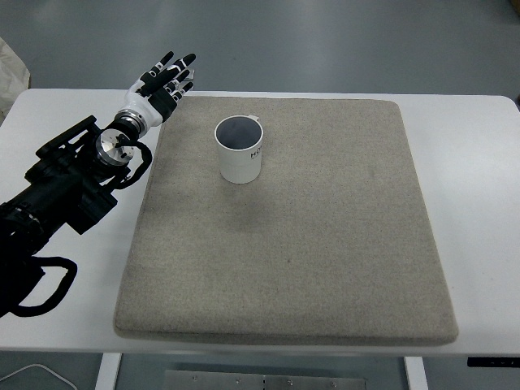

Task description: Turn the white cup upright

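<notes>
A white cup (240,150) stands upright on the beige felt mat (309,244), near the mat's far left part, its open mouth facing up and dark print on its side. My left hand (166,81) is at the mat's far left corner, to the left of and beyond the cup, apart from it. Its fingers are stretched out straight and hold nothing. The left arm (65,179) comes in from the lower left. The right arm is out of view.
The mat lies on a white table (479,203). Black cables (41,284) hang by the left arm at the table's left edge. The grey floor shows beyond the table's far edge.
</notes>
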You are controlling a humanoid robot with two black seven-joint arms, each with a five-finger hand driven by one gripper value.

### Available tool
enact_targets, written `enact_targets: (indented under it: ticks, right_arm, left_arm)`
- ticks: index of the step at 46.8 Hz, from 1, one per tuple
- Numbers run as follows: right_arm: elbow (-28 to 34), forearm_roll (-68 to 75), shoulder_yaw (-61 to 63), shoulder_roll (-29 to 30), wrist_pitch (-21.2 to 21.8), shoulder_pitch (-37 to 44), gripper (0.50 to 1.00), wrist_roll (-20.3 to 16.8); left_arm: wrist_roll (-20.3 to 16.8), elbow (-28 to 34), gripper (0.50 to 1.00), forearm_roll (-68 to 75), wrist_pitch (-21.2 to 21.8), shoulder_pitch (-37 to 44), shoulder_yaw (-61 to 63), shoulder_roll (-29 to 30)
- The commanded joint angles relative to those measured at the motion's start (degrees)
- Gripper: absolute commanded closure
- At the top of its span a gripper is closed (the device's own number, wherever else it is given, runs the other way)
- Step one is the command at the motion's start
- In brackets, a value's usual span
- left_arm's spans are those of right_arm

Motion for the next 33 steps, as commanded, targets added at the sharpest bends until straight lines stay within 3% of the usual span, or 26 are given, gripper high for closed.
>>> enact_targets:
  ticks: [1,7,33]
  right_arm:
    - [0.0,0.0,0.0,0.0,0.0,0.0,0.57,0.0]
    - [0.0,0.0,0.0,0.0,0.0,0.0,0.57,0.0]
    - [0.0,0.1,0.0,0.0,0.0,0.0,0.57,0.0]
  left_arm:
    - [0.5,-0.1,0.506,-0.7,-1.2,0.7,-2.3,0.0]
    - [0.6,0.1,0.506,-1.9,-4.4,1.3,-6.3,0.1]
    - [-0.3,0.0,0.506,-5.7,-8.2,3.1,-8.9,0.0]
